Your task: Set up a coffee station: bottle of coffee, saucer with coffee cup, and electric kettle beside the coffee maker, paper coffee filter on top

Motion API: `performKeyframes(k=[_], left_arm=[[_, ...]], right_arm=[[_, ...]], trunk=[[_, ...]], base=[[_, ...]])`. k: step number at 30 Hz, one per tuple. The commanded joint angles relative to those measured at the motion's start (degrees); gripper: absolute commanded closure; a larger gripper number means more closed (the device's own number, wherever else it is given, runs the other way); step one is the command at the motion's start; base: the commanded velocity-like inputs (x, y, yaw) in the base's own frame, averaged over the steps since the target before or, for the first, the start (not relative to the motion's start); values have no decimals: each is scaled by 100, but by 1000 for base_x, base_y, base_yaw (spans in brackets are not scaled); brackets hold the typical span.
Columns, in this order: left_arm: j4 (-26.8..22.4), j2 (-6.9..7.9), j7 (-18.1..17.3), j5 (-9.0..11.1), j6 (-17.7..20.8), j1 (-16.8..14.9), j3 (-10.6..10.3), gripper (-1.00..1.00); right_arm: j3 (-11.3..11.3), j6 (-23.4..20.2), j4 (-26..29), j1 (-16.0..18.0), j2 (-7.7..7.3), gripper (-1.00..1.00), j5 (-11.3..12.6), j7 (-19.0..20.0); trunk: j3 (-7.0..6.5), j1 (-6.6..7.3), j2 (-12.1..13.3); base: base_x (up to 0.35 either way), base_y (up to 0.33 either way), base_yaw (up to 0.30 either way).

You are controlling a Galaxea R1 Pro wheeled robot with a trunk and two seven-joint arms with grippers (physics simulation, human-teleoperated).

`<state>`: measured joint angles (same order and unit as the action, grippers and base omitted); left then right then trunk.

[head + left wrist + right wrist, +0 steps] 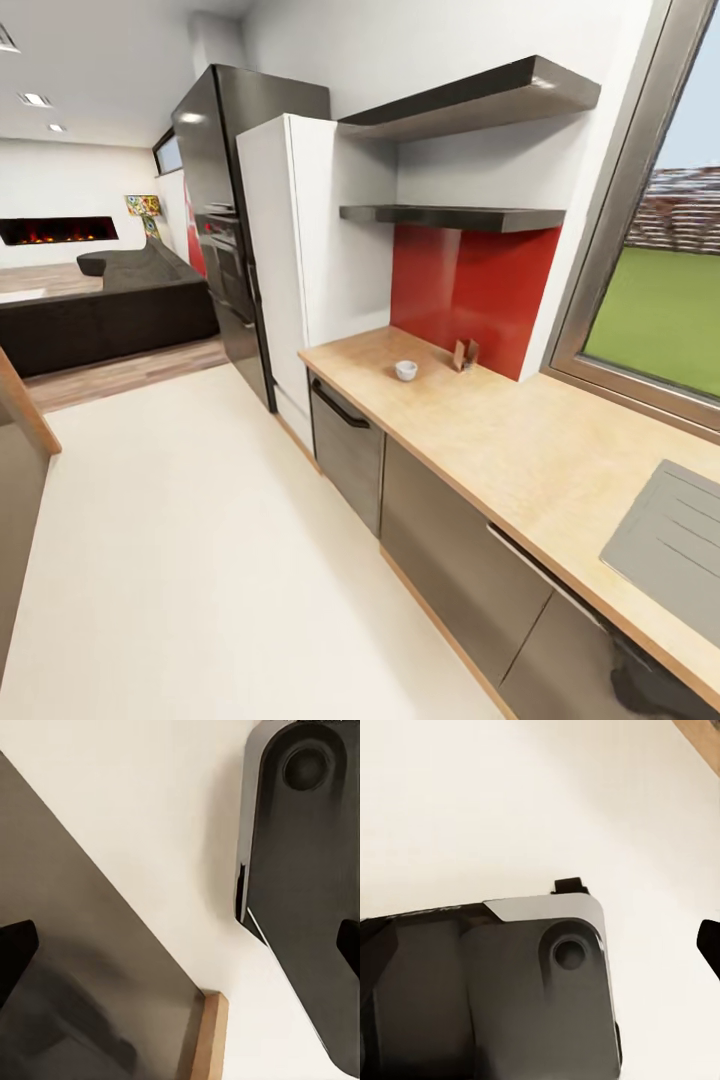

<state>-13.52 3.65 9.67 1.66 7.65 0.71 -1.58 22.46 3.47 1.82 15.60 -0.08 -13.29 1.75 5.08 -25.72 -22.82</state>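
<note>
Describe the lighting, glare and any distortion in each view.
Head view: wide-angle stretch slants the window frame and kitchen countertop; glare streaks the black fridge; the coffee cup looks soft. Left wrist view: flat light, a blurry shadow on the grey panel. Right wrist view: even light on the pale floor.

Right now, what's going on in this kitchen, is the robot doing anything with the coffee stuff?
Nothing is being handled at the moment; the robot seems to be on its way. The head view looks along the kitchen countertop, where the coffee cup stands alone near the red backsplash, with a small brown object beside it. Both shelves above look bare. The wrist views look down at pale floor and the robot's dark base.
</note>
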Motion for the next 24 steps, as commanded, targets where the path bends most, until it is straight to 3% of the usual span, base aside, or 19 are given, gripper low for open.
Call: performKeyframes(k=[1,11,24], left_arm=[[-27,-1,17,21,45,5,-17,-100],[-36,-13,17,19,44,0,-17,-100],[-37,-22,18,19,44,-1,-17,-100]], right_arm=[[47,20,-5,4,-6,-100,-46,18],[39,22,-8,5,25,-100,-63,31],[31,22,-15,4,26,-100,-73,1]], trunk=[[5,-6,-10],[-58,-6,-10],[-64,-6,-10]], base=[[279,235,0],[261,244,-124],[256,246,-15]])
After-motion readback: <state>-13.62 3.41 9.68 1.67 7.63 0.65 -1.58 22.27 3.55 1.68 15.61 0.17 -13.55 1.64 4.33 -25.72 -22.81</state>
